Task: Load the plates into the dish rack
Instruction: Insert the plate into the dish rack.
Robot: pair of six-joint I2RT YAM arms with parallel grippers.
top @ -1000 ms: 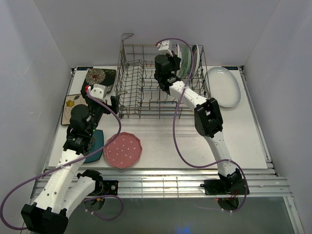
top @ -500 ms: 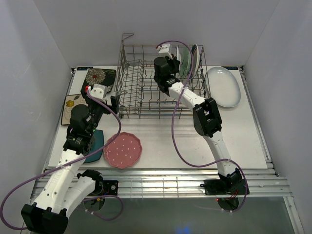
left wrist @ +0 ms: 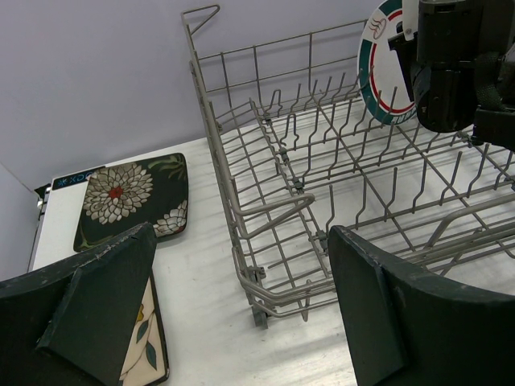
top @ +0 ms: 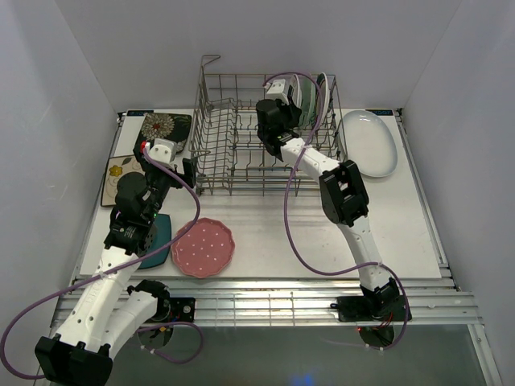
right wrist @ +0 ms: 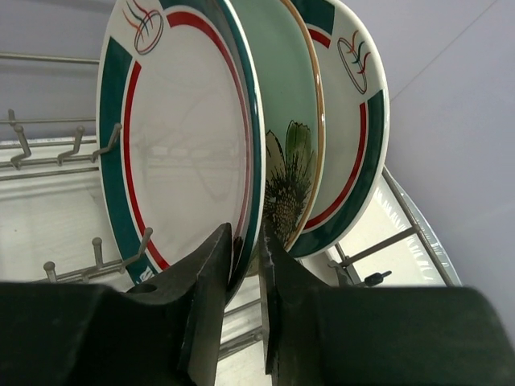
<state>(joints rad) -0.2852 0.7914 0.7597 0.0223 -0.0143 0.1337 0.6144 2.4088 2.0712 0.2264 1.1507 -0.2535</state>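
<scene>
The dish rack (top: 233, 141) (left wrist: 265, 185) stands at the back of the table. At its right end three plates stand on edge: a white green-rimmed plate (right wrist: 177, 145) (left wrist: 385, 72), a mint floral one (right wrist: 286, 137) and another white green-rimmed one (right wrist: 354, 121). My right gripper (top: 283, 87) (right wrist: 249, 235) straddles the lower rim of the first plate, its jaws slightly parted. My left gripper (top: 165, 165) (left wrist: 241, 237) hovers wide open and empty near the rack's left corner. On the table lie a pink dotted plate (top: 203, 247), a dark teal plate (top: 162, 232), a black floral square (top: 165, 126) (left wrist: 133, 197), a cream floral square (top: 118, 173) (left wrist: 146, 338) and a large white oval (top: 368, 142).
White walls close in the table on the left, back and right. The rack's tall wire side with a raised handle (left wrist: 201, 16) faces my left gripper. The left arm (top: 133, 213) partly covers the teal plate.
The right gripper has moved the white green-rimmed plate a little right against the mint one and its jaws have loosened. The left arm has not moved.
</scene>
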